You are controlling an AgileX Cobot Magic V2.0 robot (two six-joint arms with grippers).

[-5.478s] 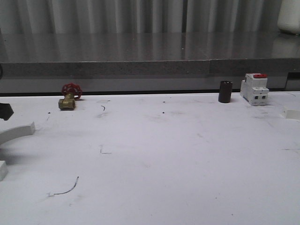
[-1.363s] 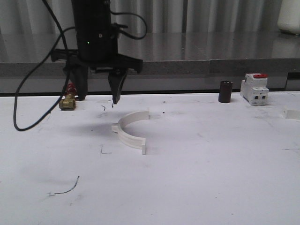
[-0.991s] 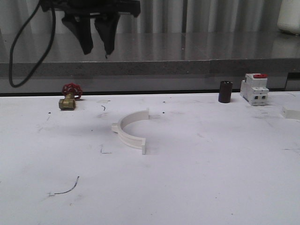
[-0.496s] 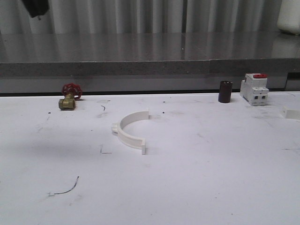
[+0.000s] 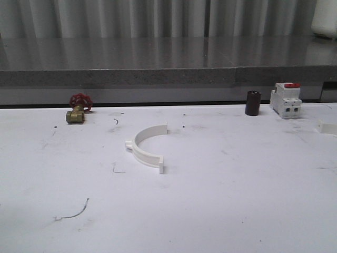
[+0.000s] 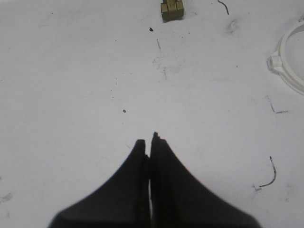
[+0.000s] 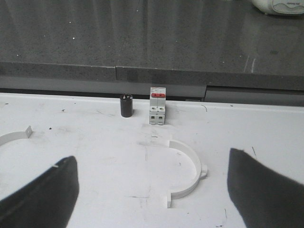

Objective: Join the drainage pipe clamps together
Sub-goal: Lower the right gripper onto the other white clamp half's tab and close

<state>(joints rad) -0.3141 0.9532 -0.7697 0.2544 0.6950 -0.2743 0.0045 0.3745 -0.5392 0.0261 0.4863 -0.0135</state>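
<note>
One white half-ring drainage pipe clamp [image 5: 146,147] lies flat at the middle of the table, its open side facing right. In the left wrist view it [image 6: 290,64] sits at the picture's edge, well away from my left gripper [image 6: 151,140], which is shut on nothing above bare table. The second clamp [image 7: 195,167] lies between the widely spread fingers of my open right gripper [image 7: 152,156], below them on the table and untouched. Its end [image 5: 327,127] shows at the far right of the front view. The first clamp's tip [image 7: 15,137] also appears in the right wrist view.
A brass valve with a red handwheel [image 5: 78,109] stands at the back left. A black cylinder [image 5: 253,103] and a white breaker with a red top [image 5: 286,99] stand at the back right, before a grey ledge [image 5: 168,76]. Pen marks dot the white table [image 5: 210,211].
The left arm has risen up and leftward out of the front view, its jaws now shut. The middle clamp stays where it was set down.
</note>
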